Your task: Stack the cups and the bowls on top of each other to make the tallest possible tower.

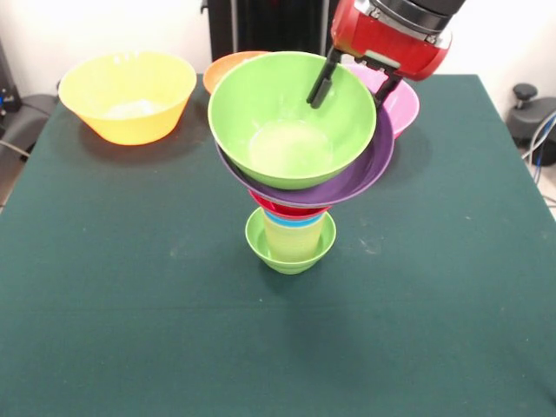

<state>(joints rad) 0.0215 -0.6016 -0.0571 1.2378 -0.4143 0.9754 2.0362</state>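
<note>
The gripper (352, 87) straddles the far rim of the large green bowl (292, 122), one dark finger (322, 85) inside the bowl wall and the other just outside by the rim; it has let go of the rim. The placement reads as seating the green bowl onto the tower (294, 182), with the rim now released and the bowl sitting tilted in the one below. The tower stands near the middle of the dark green table (130, 287): small lime-green bowl (289, 249) as base, pale yellow cup (294, 236) standing in it, a blue cup rim (300, 221) and a red piece (282, 208) above that, then the wide purple bowl (369, 169), then the green bowl on top. The upper bowls are much wider than the cup column and look tilted toward the camera, so the stack seems top-heavy and likely to tip if nudged. Large yellow bowl (128, 95) sits apart at the far left; orange bowl (224, 71) shows behind the green one; pink bowl (401, 106) sits behind the gripper, partly hidden. All three unstacked.
</note>
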